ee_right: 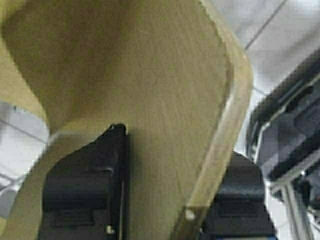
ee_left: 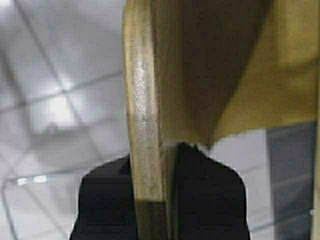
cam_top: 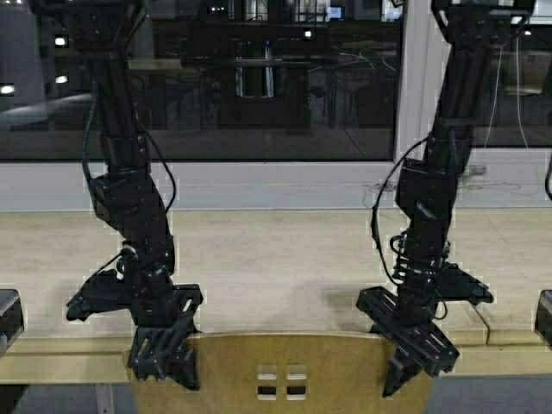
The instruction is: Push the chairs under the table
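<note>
One chair (cam_top: 332, 369) with a curved light-yellow plywood back and small square holes stands at the bottom centre, its top edge at the front edge of the long pale-wood table (cam_top: 276, 259). My left gripper (cam_top: 164, 358) is shut on the chair back's left top corner. My right gripper (cam_top: 418, 362) is open around the right top corner. In the left wrist view the black fingers (ee_left: 105, 200) clamp the thin edge of the chair back (ee_left: 145, 100). The right wrist view shows the chair back (ee_right: 150, 75) between the two fingers (ee_right: 85, 185). The seat and legs are hidden.
A large dark window (cam_top: 259, 86) and a pale sill run behind the table. Dark objects sit at the table's left end (cam_top: 7, 315) and right end (cam_top: 543, 315). A dark metal-framed thing (ee_right: 290, 130) stands on the tiled floor beside the chair.
</note>
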Robot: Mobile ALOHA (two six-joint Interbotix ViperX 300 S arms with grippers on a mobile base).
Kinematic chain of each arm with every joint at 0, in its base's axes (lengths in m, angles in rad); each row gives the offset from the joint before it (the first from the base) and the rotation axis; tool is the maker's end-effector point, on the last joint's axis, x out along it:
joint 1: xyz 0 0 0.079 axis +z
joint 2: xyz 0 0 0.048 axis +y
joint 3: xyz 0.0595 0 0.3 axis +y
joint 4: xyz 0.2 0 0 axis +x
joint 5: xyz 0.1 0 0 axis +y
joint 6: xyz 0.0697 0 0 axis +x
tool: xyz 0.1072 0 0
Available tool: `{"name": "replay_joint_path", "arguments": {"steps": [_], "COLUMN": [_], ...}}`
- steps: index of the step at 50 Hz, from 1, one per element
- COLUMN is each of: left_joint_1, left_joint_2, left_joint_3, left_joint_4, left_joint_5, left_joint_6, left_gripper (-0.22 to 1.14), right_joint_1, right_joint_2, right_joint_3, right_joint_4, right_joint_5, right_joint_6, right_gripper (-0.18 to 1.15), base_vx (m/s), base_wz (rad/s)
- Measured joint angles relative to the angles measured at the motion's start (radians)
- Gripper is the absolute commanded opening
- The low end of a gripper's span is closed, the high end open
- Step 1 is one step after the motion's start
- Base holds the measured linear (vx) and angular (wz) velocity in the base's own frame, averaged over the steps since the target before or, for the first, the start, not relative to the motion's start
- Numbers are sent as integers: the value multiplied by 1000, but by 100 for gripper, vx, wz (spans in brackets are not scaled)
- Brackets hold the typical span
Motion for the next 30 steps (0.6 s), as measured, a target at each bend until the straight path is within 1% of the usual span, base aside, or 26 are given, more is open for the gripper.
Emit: {"name": "replay_joint_path", "arguments": {"steps": [5, 8, 10, 12, 14, 23, 30], "left_joint_1": [0, -2, -2, 2, 11, 12, 12], "left_joint_2": [2, -3, -17, -35, -52, -120, -195], "left_joint_3": [2, 0, 11, 20, 25, 80, 146], "left_joint_4": [0, 5, 9, 12, 14, 15, 15], "left_joint_5": [6, 8, 9, 8, 8, 23, 51], "left_joint_6": [6, 35, 54, 64, 67, 67, 64], "left_gripper": [57, 70, 76, 81, 83, 83, 83], "right_joint_1": [2, 2, 9, 8, 6, 9, 9], "right_joint_2": [0, 0, -3, -3, -5, -37, -120], "right_joint_3": [-2, -2, -2, 0, 5, 37, 97], "right_joint_4": [-2, -18, -34, -44, -44, -37, -21], "right_joint_5": [11, 20, 23, 28, 35, 51, 61], "right_joint_6": [-2, -15, -46, -61, -61, -61, -61], "right_gripper": [69, 84, 91, 93, 93, 93, 93], "base_vx": [0, -1, -1, 0, 0, 0, 1], "base_wz": [0, 0, -1, -1, 0, 0, 1]}}
